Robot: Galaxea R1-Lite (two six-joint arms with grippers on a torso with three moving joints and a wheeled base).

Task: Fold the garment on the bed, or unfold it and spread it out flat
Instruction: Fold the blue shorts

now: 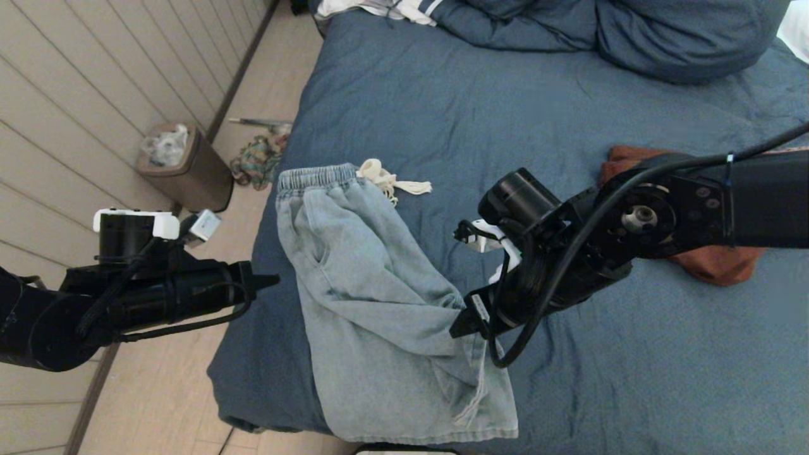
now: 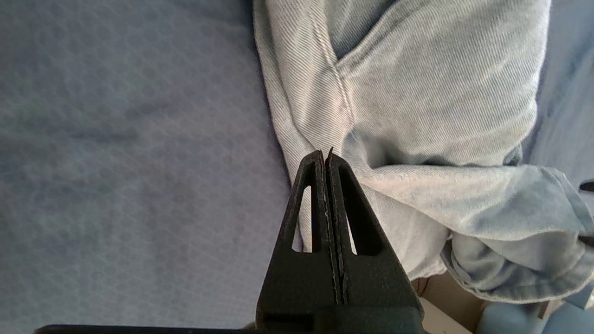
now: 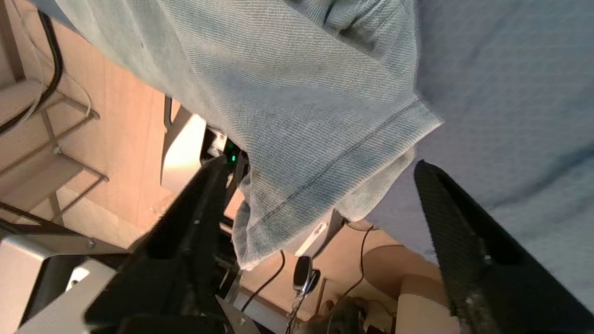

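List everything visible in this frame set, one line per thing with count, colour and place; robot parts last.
bed: one, slate-blue cover, fills most of the head view.
denim shorts: one, pale blue, near edge of the bed, hem hanging over it.
drawstring: one, cream, at the waistband's far end.
duvet: one, dark blue, bunched at the bed's far end.
rust cloth: one, orange-brown, on the bed, partly behind the right arm.
bin: one, brown, on the floor by the wall.
left claw: one, black, shut, beside the shorts' left edge.
right claw: one, black, open, fingers either side of the shorts' hem corner.
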